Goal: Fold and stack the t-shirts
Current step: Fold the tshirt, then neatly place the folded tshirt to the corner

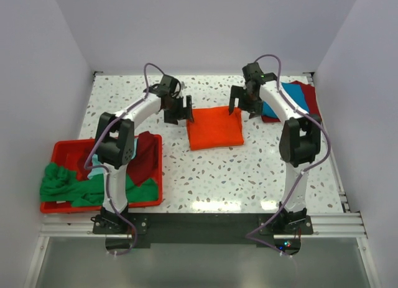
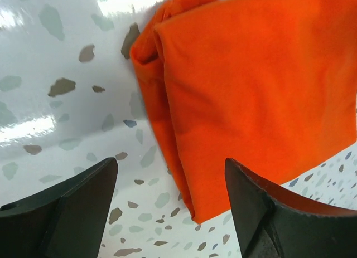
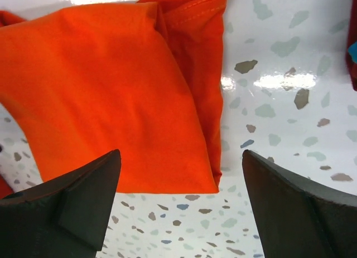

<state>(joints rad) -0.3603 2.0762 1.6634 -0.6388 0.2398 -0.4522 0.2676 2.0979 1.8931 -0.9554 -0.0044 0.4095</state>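
Observation:
A bright orange t-shirt [image 1: 214,127] lies folded into a rectangle on the speckled table [image 1: 249,170]. My left gripper [image 1: 179,110] hovers open at its far left corner. In the left wrist view the orange t-shirt [image 2: 251,91] has one folded corner between the spread fingers of the left gripper [image 2: 170,169], which hold nothing. My right gripper [image 1: 243,104] hangs open over the far right corner. The right wrist view shows the orange t-shirt [image 3: 117,96] with its corner below the empty right gripper [image 3: 181,157]. A folded blue t-shirt [image 1: 287,96] rests on a dark red one [image 1: 311,99] at the back right.
A red bin [image 1: 62,145] stands at the near left. It holds a green t-shirt [image 1: 68,185], a dark red one [image 1: 144,154] and a bit of light teal cloth [image 1: 94,171]. White walls close in the table at the back and sides.

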